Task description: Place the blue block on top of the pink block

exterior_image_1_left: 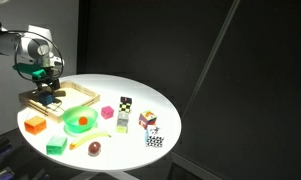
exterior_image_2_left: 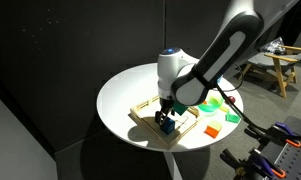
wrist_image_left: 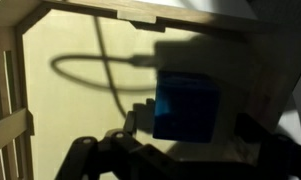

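Observation:
The blue block (wrist_image_left: 185, 105) lies inside the wooden tray (wrist_image_left: 60, 120), and it also shows in an exterior view (exterior_image_2_left: 167, 125). My gripper (wrist_image_left: 195, 128) hangs low over the tray with its fingers above the top of the block; it is open. The gripper appears in both exterior views (exterior_image_1_left: 45, 82) (exterior_image_2_left: 166, 112). The pink block (exterior_image_1_left: 125, 101) stands alone on the white round table (exterior_image_1_left: 175, 110), close to the tray, and also shows in the exterior view (exterior_image_2_left: 237, 103) past the bowl.
A green bowl (exterior_image_1_left: 80, 121) sits beside the tray (exterior_image_1_left: 85, 95). An orange block (exterior_image_1_left: 34, 125), a light green cube (exterior_image_1_left: 56, 145), a yellow piece (exterior_image_1_left: 105, 112) and three patterned cubes (exterior_image_1_left: 147, 121) lie around the table. Dark curtains surround it.

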{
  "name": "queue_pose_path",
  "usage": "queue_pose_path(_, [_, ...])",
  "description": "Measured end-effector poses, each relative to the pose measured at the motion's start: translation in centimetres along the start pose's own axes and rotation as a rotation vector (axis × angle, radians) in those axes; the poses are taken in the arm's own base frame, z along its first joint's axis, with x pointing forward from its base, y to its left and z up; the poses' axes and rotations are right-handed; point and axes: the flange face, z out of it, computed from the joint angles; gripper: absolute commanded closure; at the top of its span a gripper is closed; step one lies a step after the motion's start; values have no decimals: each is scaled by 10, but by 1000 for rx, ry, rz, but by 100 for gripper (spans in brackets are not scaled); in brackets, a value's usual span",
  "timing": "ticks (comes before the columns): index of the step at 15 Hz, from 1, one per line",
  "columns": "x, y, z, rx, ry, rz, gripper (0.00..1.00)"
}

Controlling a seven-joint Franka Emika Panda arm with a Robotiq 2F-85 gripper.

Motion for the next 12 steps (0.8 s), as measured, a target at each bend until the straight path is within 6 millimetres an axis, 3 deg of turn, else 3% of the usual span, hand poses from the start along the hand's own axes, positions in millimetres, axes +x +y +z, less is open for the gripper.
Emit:
queue_pose_path(7, [0, 3, 9, -5, -12, 5, 0])
queue_pose_path(8, [0, 3, 10, -6, -12, 5, 9])
queue_pose_path(9, [1, 4, 11, -6, -13, 6, 26])
queue_pose_path(12, [2, 4, 12, -7, -13, 7, 51])
